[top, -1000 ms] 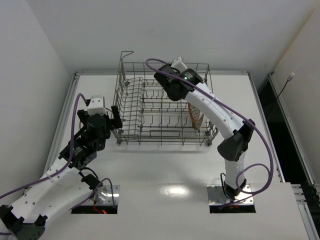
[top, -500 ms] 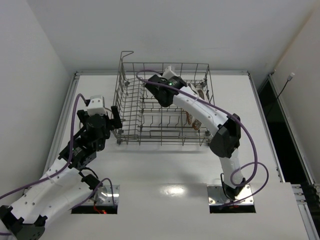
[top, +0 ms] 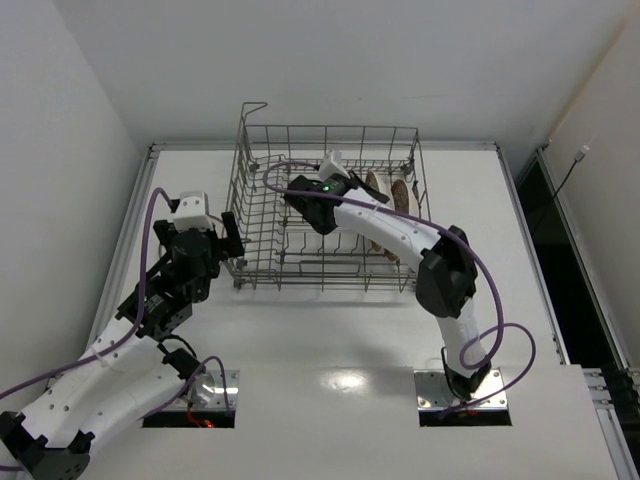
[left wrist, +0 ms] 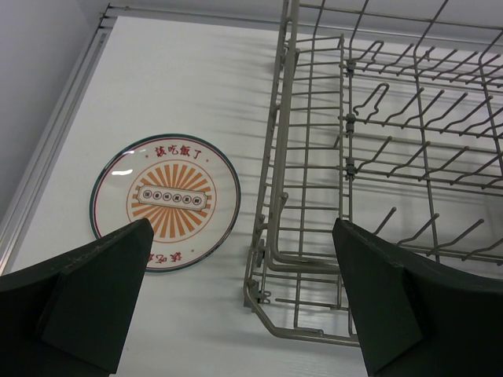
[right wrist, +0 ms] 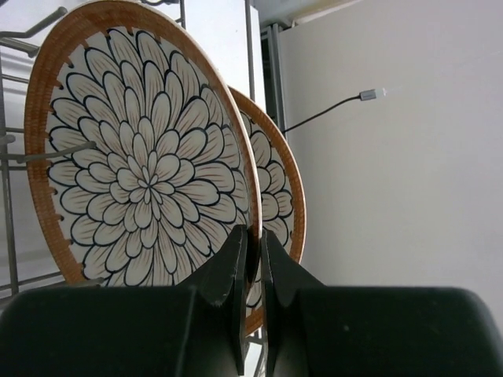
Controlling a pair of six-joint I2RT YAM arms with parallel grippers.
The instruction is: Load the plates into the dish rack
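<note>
Racking of the 2nd brown-rimmed plate is the step I read here. On the right wrist view the right jaws sit narrow, pinched on the lower rim of the near petal plate (right wrist: 145, 188), which stands upright among the tines of the dish rack (top: 330, 270). The far petal plate (right wrist: 277, 192) stands just behind it, also upright; the 2 are close together, though I cannot tell whether they touch. From overhead both sit toward the rack's right end, with the right arm reaching across the basket to them. I judge the near plate seated or nearly so. My next move on this side would be to ease the jaws apart and check that the plate rests between its tines. Then I would draw back along the plate's plane, so a finger does not drag the rim and tip it against its neighbour.

The left jaws are spread wide, holding nothing, hovering by the rack's left wall. Below them the sunburst plate (left wrist: 165, 203) lies flat on the counter (left wrist: 181, 78), just beside the rack and outside it. That makes 2 of 3 in, by my count. A flat plate gives little to grip, so I expect to come down over its rim at a slant, and the rack wall close by leaves me little room
</note>
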